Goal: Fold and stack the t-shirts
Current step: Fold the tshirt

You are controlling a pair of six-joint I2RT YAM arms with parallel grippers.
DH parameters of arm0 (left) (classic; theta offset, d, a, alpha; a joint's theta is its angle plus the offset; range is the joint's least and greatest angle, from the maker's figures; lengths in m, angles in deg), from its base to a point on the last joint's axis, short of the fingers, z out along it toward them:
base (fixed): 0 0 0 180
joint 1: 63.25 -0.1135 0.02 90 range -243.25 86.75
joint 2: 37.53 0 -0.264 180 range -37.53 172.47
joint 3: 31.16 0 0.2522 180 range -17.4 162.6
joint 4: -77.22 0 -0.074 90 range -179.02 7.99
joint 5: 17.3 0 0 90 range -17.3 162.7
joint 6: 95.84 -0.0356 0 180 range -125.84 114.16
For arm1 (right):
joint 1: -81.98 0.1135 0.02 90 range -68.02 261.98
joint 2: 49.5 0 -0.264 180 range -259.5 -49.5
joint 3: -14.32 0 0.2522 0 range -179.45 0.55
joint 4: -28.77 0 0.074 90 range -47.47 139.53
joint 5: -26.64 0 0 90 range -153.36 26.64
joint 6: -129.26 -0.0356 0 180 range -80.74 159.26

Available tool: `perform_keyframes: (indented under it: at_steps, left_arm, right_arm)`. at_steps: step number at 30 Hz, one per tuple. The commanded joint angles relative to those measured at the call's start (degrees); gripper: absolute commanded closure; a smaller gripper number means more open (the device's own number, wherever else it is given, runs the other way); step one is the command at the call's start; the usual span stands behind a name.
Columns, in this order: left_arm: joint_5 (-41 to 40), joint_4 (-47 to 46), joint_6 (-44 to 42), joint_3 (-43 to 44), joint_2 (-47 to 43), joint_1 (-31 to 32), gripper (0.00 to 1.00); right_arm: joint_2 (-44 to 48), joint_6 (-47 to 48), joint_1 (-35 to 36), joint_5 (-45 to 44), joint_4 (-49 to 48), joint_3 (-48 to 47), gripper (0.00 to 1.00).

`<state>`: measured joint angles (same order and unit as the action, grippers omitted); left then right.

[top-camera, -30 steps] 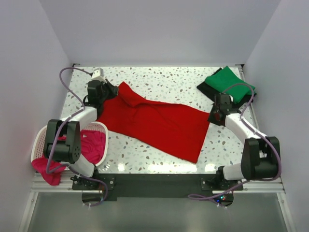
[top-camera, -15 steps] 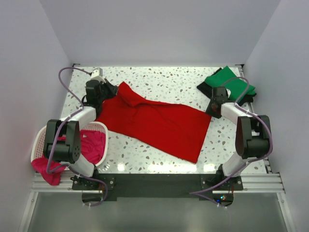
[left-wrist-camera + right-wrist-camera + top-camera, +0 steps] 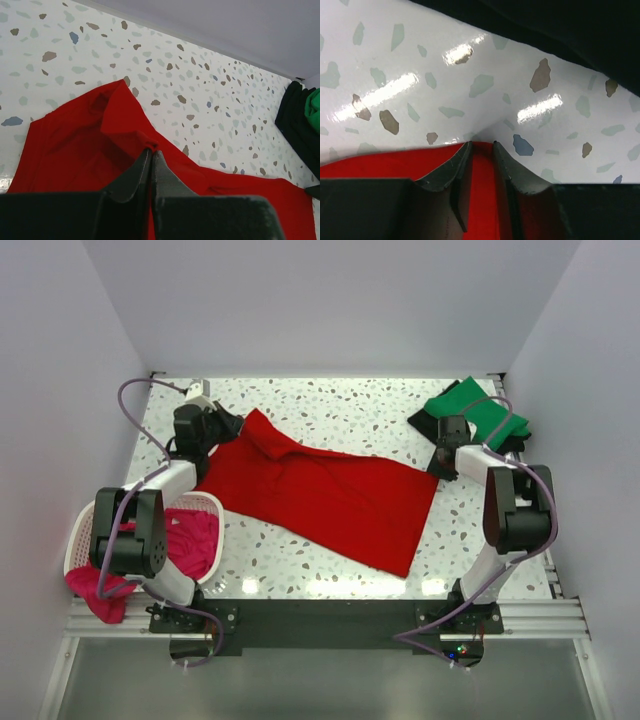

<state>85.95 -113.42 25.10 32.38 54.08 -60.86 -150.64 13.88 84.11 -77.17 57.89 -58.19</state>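
At opposite edges of red t-shirt [image 3: 320, 498]: left gripper [image 3: 151, 151], right gripper [image 3: 480, 146].

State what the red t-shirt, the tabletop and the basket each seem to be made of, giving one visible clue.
Red t-shirt: soft matte cloth, probably knit; it creases and drapes.
Tabletop: glossy white speckled surface, terrazzo-look, possibly laminate; it shows bright reflections.
Basket: white plastic, apparently; rigid lattice wall.

Your left gripper [image 3: 151, 156] is pinched closed, arm stretched far left; your right gripper [image 3: 480, 150] seems narrowly parted, elbow raised.
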Motion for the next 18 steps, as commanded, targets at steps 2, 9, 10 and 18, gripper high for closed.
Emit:
perform_keyframes:
  at_steps: [2, 9, 10, 18]
  left_arm:
    - [1.42, -3.90, 0.70, -0.38, -1.09, -0.90, 1.00]
    - [1.60, -4.25, 0.88, -0.74, -1.35, -1.16, 1.00]
    - [1.60, -4.34, 0.88, -0.74, -1.18, -1.25, 1.00]
    - [1.16, -3.99, 1.41, -0.82, -2.75, -1.34, 1.00]
  right_arm:
    - [-2.39, 0.95, -0.46, 0.35, 2.04, -3.92, 0.75]
    - [-4.85, 1.74, -0.90, 2.11, 4.16, -5.33, 0.94]
    - [-4.16, 1.74, -0.90, 2.20, 3.90, -4.90, 0.98]
    - [5.85, 1.83, -0.81, 3.69, 3.89, -0.77, 1.00]
